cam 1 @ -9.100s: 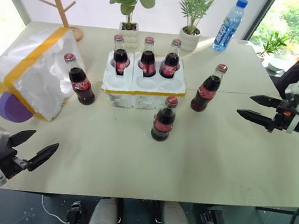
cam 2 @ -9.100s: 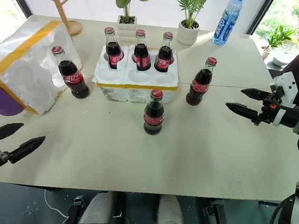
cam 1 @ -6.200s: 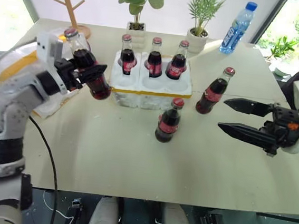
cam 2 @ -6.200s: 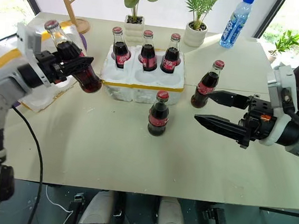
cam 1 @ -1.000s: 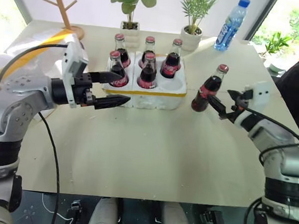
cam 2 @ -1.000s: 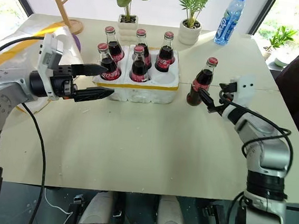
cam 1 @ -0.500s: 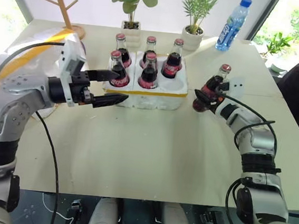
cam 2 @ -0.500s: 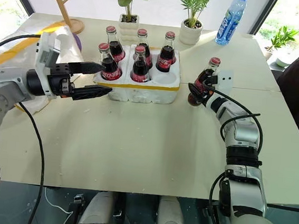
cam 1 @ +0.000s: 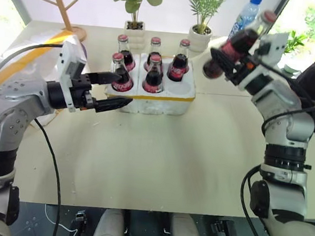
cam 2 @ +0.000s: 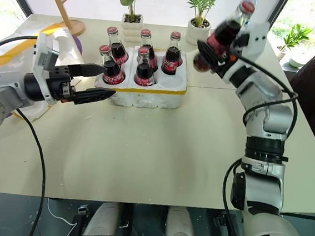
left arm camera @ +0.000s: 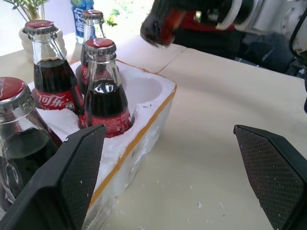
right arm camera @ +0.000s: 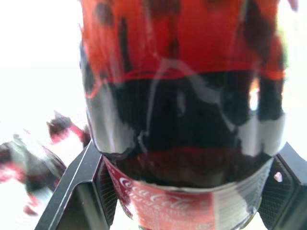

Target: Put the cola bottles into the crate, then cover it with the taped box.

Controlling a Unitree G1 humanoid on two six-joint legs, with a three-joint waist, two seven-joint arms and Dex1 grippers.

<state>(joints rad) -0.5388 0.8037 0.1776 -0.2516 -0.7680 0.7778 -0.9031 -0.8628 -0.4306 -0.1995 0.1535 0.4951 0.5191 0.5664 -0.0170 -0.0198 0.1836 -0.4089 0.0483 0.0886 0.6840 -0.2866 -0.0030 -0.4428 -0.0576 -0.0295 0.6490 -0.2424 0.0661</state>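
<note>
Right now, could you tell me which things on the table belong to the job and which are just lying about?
Job:
- five cola bottles standing in the crate
- sixth bottle, lifted in the right claw
- taped box, behind the left arm

Lying about:
- water bottle
- two potted plants
- wooden stand

The taped box (cam 1: 26,63) sits largely behind the left arm and runs off the picture's left edge, so its shipping label cannot be made out. In the right wrist view the held cola bottle (right arm camera: 184,110) is cut off above and below, hiding its cap and base, and the things behind it are a blur. The water bottle (cam 1: 243,14) is partly covered by that bottle and clipped at the top edge.
</note>
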